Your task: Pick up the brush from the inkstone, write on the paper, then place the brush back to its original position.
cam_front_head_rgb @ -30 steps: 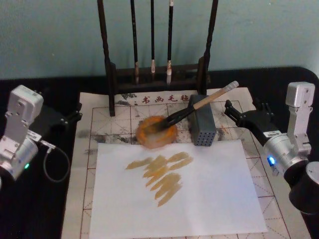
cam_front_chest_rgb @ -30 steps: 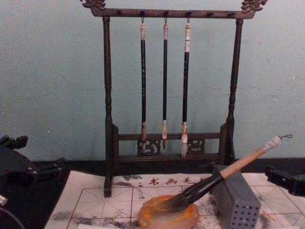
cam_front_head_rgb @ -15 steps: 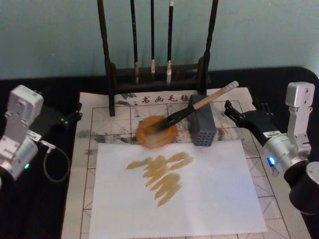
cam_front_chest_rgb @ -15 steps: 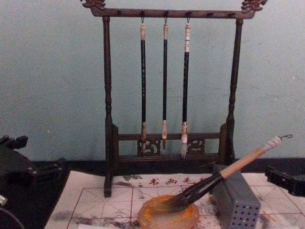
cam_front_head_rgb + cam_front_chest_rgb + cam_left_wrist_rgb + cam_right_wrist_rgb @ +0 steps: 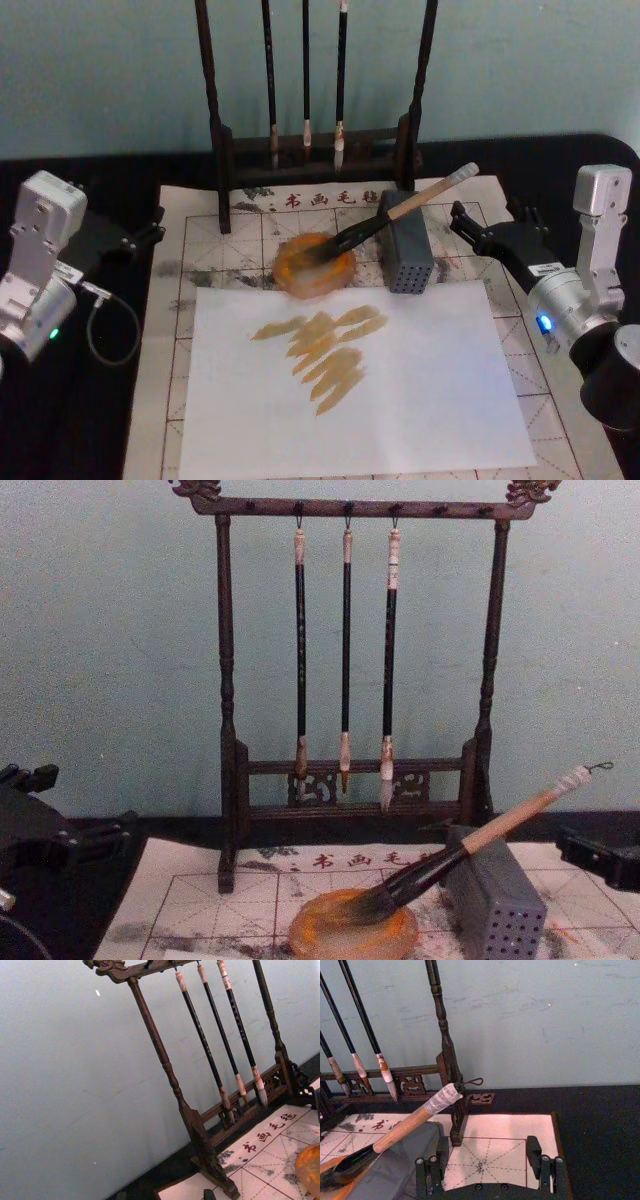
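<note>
The brush [image 5: 400, 208] lies slanted, its dark tip in the round orange inkstone [image 5: 300, 278] and its tan handle resting on a grey perforated block [image 5: 405, 255]. From the chest the brush [image 5: 480, 835] rises to the right out of the inkstone [image 5: 340, 942]. The paper [image 5: 200, 240] with its red grid lies under both, and a plain white sheet [image 5: 420, 380] with orange-brown strokes covers its front. My right gripper [image 5: 487, 215] hovers open just right of the handle's white end [image 5: 442, 1097], holding nothing. My left gripper [image 5: 150, 228] is parked open at the paper's left edge.
A dark wooden rack [image 5: 315, 140] with three thin hanging brushes [image 5: 345, 650] stands behind the inkstone at the paper's back edge. A teal wall rises close behind it. A cable loop [image 5: 100, 325] hangs over the black table from the left arm.
</note>
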